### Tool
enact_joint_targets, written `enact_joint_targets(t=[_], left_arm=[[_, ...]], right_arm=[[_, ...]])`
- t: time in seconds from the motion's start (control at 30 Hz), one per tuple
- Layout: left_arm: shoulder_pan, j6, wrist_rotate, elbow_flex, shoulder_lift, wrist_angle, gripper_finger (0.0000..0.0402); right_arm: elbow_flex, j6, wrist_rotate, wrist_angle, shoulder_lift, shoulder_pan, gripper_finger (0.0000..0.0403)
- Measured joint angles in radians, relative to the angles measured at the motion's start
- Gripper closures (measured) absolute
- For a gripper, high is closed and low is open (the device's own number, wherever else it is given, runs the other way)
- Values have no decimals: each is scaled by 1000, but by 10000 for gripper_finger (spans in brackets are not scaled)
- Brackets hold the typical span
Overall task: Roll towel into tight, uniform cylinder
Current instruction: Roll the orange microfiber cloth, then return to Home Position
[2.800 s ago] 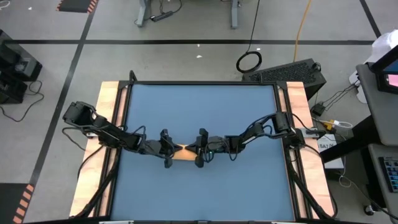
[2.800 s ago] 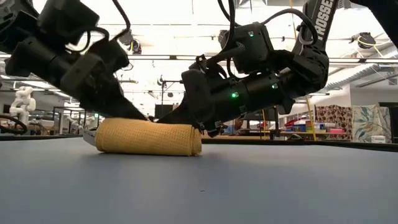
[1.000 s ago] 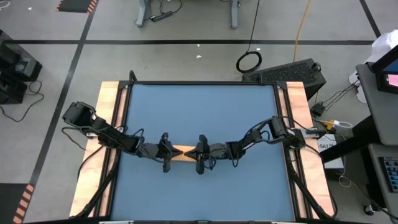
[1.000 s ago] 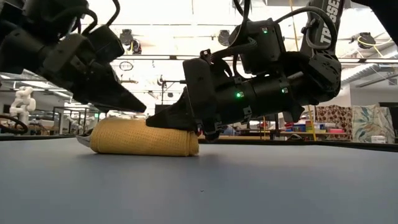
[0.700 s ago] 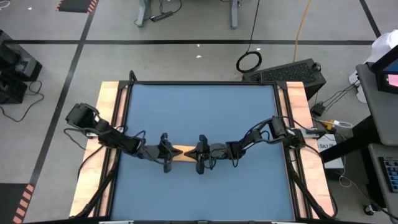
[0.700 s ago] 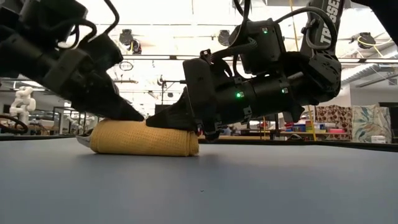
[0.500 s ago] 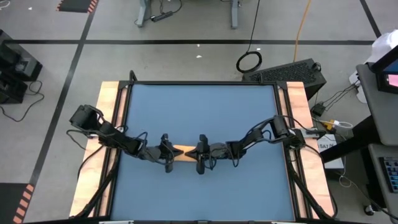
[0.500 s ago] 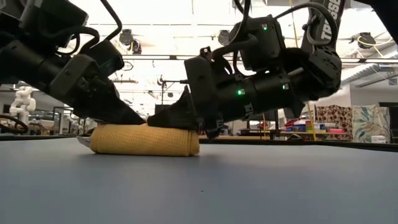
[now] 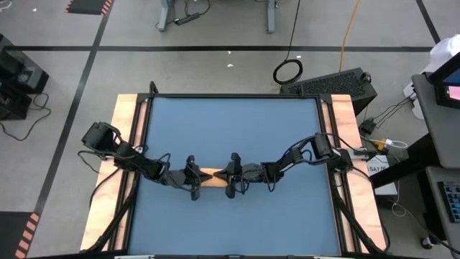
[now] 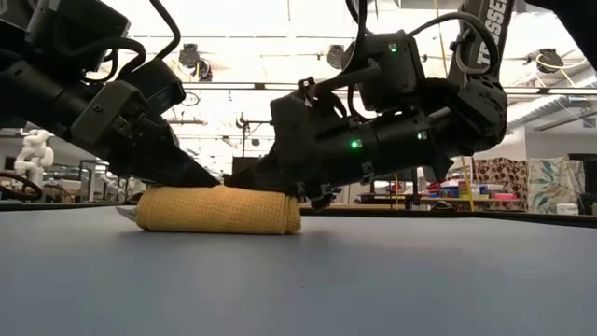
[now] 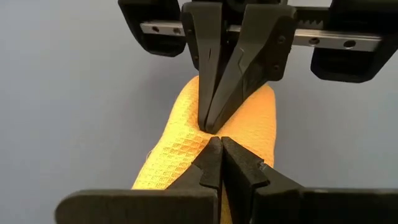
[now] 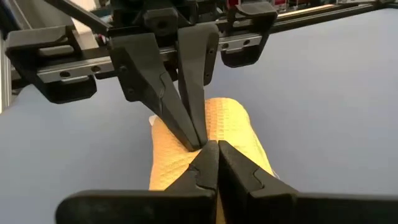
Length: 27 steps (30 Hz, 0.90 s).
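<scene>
Rolled towel on the blue table, mid-table toward the front.
Left gripper and right gripper angled down, tip to tip, fingers closed, pressed onto the roll's top.

A robotics lab. Taped floor lines and loose cables surround the blue table. Behind it, open ceiling trusses.

orange-yellow waffle-textured towel, blue table, black end effectors
</scene>
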State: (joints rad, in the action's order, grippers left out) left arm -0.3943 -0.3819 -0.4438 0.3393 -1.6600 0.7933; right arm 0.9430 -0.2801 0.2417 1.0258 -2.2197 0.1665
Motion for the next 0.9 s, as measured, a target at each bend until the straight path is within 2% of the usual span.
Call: enact_joint_targets(t=[0.37,0.63,0.77,0.9], left_arm=[[0,-2,0,0,1,-1,388],[3,13,1,-2,67,-43,388],[8,53,1,-2,140,-71,388],[8,103,0,-2,236,-123,388]], right_arm=[[0,8,-10,33,-9,0,403],[-3,64,-41,7,74,-6,403],[-3,93,-129,-96,163,-25,403],[-2,132,-186,-290,292,-44,403]])
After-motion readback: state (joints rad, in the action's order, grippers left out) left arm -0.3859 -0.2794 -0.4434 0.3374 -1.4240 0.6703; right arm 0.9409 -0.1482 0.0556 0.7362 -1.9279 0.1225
